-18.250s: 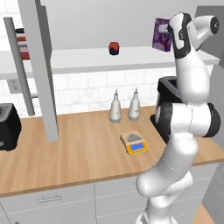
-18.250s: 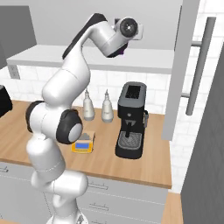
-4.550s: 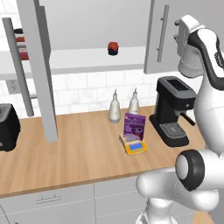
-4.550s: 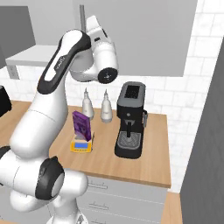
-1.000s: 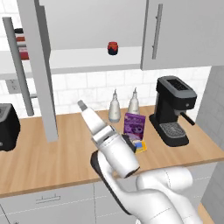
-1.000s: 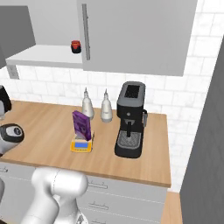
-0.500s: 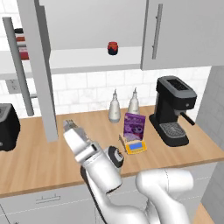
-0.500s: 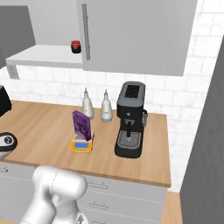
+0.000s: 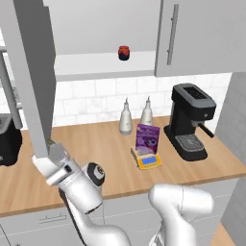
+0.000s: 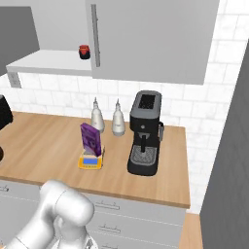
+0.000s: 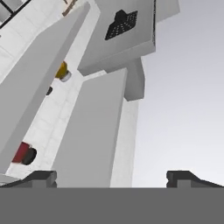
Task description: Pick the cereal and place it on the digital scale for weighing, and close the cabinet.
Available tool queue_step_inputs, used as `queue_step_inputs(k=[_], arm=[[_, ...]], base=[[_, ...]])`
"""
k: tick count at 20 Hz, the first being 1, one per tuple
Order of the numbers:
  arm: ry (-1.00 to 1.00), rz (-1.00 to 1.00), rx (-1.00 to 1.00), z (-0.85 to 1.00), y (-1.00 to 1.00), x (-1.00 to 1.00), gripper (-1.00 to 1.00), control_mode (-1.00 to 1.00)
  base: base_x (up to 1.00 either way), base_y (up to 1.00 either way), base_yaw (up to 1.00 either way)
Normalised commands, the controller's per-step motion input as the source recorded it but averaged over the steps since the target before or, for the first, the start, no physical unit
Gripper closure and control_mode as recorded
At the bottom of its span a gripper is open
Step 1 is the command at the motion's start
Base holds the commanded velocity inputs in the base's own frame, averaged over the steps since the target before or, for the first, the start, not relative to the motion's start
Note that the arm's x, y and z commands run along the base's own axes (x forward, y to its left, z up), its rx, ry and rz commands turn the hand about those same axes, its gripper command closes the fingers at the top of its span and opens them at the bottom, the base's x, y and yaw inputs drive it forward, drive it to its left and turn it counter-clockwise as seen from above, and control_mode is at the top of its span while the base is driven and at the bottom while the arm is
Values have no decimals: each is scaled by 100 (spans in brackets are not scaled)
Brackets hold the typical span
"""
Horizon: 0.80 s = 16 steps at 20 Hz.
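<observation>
The purple cereal box [image 9: 147,139] stands upright on the yellow-orange digital scale [image 9: 147,161] in the middle of the counter, also seen as the cereal [image 10: 90,139] on the scale [image 10: 90,161]. The cabinet's left door [image 9: 31,72] stands swung open, while its right door [image 9: 197,33] is shut. My gripper [image 9: 49,145] is low at the left, pointing up at the open door's bottom edge. In the hand view my gripper [image 11: 111,179] is open with nothing between its fingertips [image 11: 41,177], and the open door [image 11: 39,83] rises above it.
A red jar [image 9: 124,52] sits on the cabinet shelf. Two bottles [image 9: 126,117] stand behind the scale. The black coffee machine [image 9: 190,120] stands on the counter's right, a dark appliance [image 9: 7,144] at its left end. White drawer fronts [image 10: 121,219] run below.
My arm has swung from the counter's middle down to the left, bringing the hand under the open left door. The cereal and scale have not moved.
</observation>
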Motion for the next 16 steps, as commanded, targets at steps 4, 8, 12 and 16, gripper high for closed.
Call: queue_step_inputs(k=[4, 8, 12, 16], arm=[[-6, 0, -2, -41, 79, -1, -100, -100], [-22, -3, 0, 20, 96, 0, -100, -100], [-5, -14, 3, 36, 87, 0, -100, -100], [-2, -12, 17, 39, 7, 0, -100, -100]], base=[[0, 0, 0], [0, 0, 0], [0, 0, 0], [0, 0, 0]])
